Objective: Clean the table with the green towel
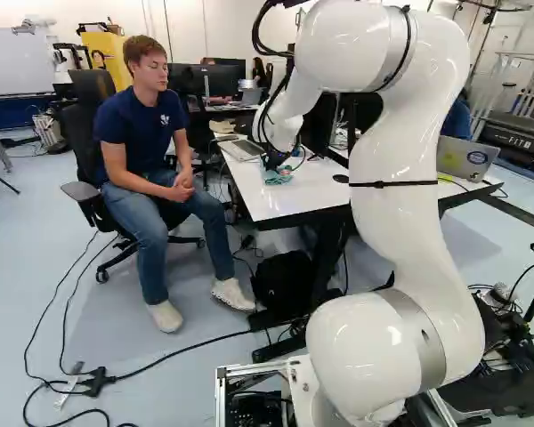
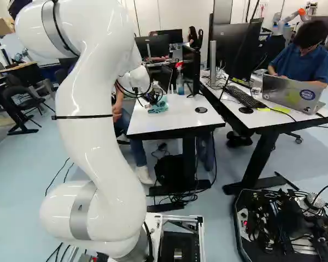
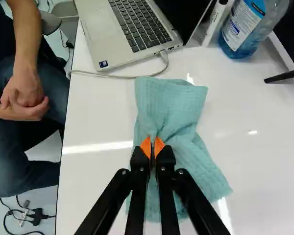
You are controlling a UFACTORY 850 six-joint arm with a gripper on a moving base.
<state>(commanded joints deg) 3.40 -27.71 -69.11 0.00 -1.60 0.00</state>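
My gripper [image 2: 152, 97] is low over the white table [image 2: 169, 121], at the end of the arm reaching ahead. In the wrist view the gripper [image 3: 152, 149] has its orange tips close together, pinching the middle of the green towel [image 3: 174, 105]. The cloth bunches into folds at the tips and spreads flat on the table ahead of and beneath the fingers. Part of it is hidden under them. The left base view shows the towel [image 1: 278, 176] as a small teal patch below the gripper.
Ahead of the towel are an open laptop [image 3: 122, 29] with a cable [image 3: 137, 77], a white marker [image 3: 216, 19] and a blue spray bottle [image 3: 247, 27]. A monitor foot [image 3: 284, 75] stands nearby. A person [image 1: 151, 151] sits close beside the table edge, hands folded.
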